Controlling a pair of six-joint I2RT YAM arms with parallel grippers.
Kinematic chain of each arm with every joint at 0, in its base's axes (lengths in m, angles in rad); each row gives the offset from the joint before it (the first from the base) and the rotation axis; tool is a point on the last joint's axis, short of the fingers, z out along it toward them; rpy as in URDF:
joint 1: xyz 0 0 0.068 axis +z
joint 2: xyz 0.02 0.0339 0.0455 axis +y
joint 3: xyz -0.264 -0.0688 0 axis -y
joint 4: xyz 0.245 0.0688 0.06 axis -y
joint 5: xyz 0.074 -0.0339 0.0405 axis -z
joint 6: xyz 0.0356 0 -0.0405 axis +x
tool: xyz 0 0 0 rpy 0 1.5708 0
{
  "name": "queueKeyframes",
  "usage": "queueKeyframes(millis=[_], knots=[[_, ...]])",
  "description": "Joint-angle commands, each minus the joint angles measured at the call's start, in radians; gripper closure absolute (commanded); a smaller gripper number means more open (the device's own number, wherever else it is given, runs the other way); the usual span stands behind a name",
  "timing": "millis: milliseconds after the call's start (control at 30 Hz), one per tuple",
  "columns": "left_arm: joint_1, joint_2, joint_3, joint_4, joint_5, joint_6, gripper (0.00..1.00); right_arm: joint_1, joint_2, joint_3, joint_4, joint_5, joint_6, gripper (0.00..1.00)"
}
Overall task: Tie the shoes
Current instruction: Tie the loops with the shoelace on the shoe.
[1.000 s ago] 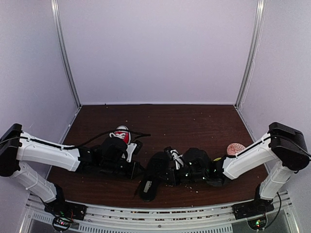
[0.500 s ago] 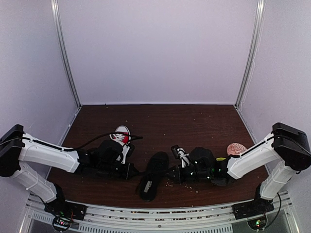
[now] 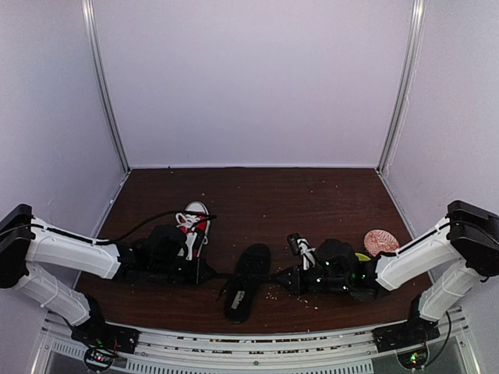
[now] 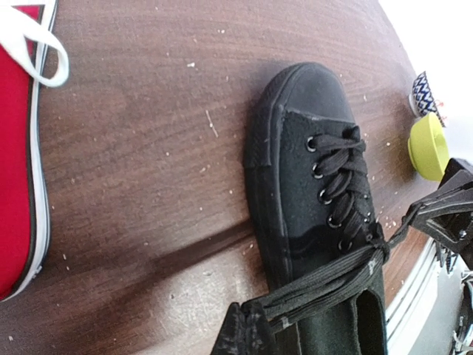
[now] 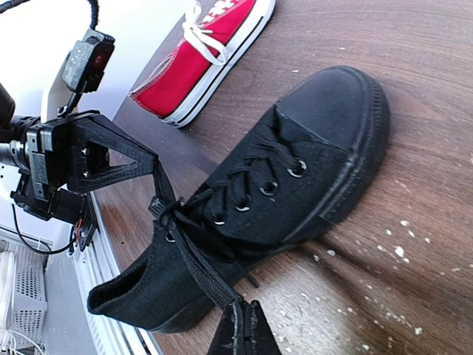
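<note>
The left end effector [image 4: 247, 333] and right end effector [image 5: 240, 329] each pinch closed on taut black laces [image 4: 325, 285] of the black shoe [image 5: 310, 163].

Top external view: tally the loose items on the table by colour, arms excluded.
Red: 1, the red sneaker
Black: 1, the black shoe
Pink: 1, the round pink object
Yellow-green: 1, the small yellow-green object, partly hidden
Total: 4
</note>
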Motion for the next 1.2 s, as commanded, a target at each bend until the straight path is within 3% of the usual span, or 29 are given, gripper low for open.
queueKeyframes(millis=[0, 767, 1067, 1100, 1167], knots=[[0.038, -0.012, -0.043, -0.032, -0.056, -0.010, 1.00, -0.024, -0.035, -0.055, -0.015, 0.073, 0.018, 1.00], [0.113, -0.046, -0.137, -0.010, -0.089, -0.058, 1.00, -0.045, -0.066, -0.124, 0.020, 0.101, 0.041, 1.00], [0.112, -0.053, -0.099, 0.013, -0.030, 0.020, 1.00, -0.047, -0.080, -0.105, 0.014, 0.051, -0.002, 0.98], [0.113, -0.059, -0.088, 0.030, 0.006, 0.043, 0.97, -0.046, -0.085, -0.098, 0.010, 0.038, -0.012, 0.90], [0.113, -0.081, -0.053, 0.039, 0.060, 0.081, 0.57, -0.046, -0.105, -0.086, 0.000, 0.013, -0.033, 0.65]])
